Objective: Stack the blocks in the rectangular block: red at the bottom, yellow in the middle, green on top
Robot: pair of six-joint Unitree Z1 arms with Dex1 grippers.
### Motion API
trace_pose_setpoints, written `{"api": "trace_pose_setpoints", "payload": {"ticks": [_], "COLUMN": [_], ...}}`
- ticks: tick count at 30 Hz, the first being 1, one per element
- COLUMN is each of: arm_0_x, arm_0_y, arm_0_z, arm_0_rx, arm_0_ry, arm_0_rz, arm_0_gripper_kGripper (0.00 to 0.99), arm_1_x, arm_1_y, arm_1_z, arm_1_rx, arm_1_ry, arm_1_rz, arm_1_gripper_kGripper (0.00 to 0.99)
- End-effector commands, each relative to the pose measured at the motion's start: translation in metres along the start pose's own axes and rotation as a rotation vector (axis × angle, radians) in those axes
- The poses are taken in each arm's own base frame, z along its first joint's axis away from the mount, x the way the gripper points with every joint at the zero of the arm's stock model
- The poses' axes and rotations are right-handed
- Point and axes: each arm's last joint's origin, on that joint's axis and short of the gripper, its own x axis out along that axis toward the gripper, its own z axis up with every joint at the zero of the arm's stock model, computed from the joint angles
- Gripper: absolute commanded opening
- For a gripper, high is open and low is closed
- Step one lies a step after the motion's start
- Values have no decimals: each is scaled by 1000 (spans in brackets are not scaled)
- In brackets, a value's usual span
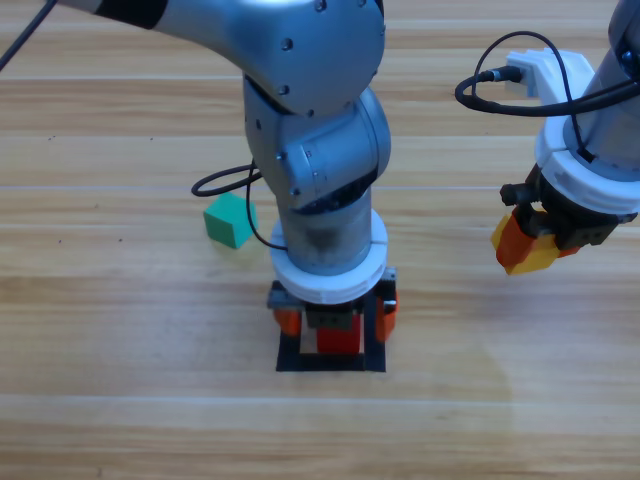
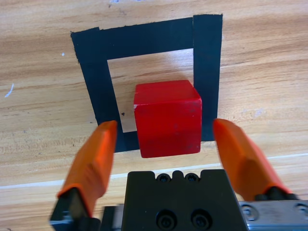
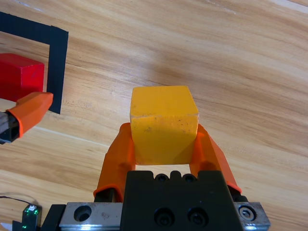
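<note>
Inside the tape square (image 2: 144,36), toward its right strip: red cube (image 2: 167,118), edges slightly skewed, left gripper (image 2: 166,137) spread around it untouching. Right gripper (image 3: 163,139) clamping yellow cube (image 3: 163,122) off the desk; green cube (image 1: 230,220) left.

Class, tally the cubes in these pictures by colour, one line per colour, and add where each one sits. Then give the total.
Red cube: 1, inside the black tape square, between the open left gripper jaws.
Yellow cube: 1, held in the right gripper.
Green cube: 1, on the table beside the left arm.
Total: 3 cubes.
</note>
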Motion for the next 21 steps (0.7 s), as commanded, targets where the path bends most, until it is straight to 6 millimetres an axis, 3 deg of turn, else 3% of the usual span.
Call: {"api": "trace_pose_setpoints", "payload": {"ticks": [1,6,11,17,21], "arm_0_x": [7,-7,-55,-120,-150], "arm_0_y": [1,3,14,49,85], "arm_0_z": [-12,-12,-11,-7,-11], "arm_0_rx": [25,20,14,-28,-41], "arm_0_ry": [13,-5,-67,-145,-173], "arm_0_rz": [41,16,-72,-155,-156], "arm_0_gripper_kGripper": [990,990,990,990,990], "arm_1_x": [16,6,5,4,4], "arm_1_y": [5,5,6,9,31], "arm_1_z": [-2,-2,0,3,6], "arm_1_rx": [-12,-8,9,37,32], "arm_1_ry": [7,-12,-16,-1,28], "arm_1_rz": [-21,-2,1,7,-3], "arm_1_gripper_kGripper": [0,0,0,0,0]}}
